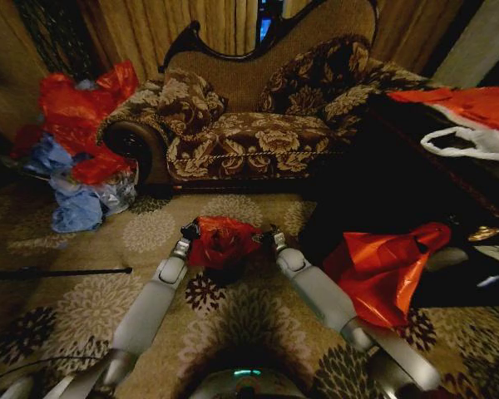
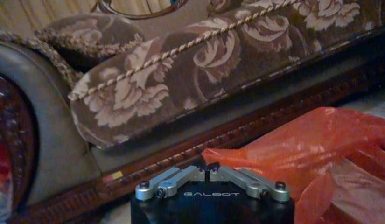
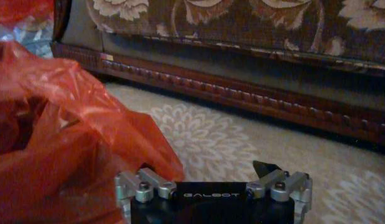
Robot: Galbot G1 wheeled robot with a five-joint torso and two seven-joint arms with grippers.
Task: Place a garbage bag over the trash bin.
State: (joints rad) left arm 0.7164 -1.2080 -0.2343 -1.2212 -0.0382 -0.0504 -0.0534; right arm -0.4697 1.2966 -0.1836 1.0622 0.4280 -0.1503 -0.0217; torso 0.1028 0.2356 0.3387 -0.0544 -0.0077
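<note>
The left gripper (image 2: 208,171) is pinched closed on the garbage bag (image 1: 222,239); the right gripper (image 3: 205,169) gapes apart at the bag's other side. Bag covers the trash bin (image 1: 226,273), mid-carpet (image 1: 150,229) before the sofa (image 1: 258,125).

place: home living room, probably | sofa (image 1: 258,125): floral, carved dark-wood frame, beyond both jaws | curtains (image 1: 183,25): behind sofa | carpet (image 1: 150,233): flower-patterned, under the jaws | light: dim

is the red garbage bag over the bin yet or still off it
Over it: the garbage bag drapes the trash bin, only its dark base showing.
</note>
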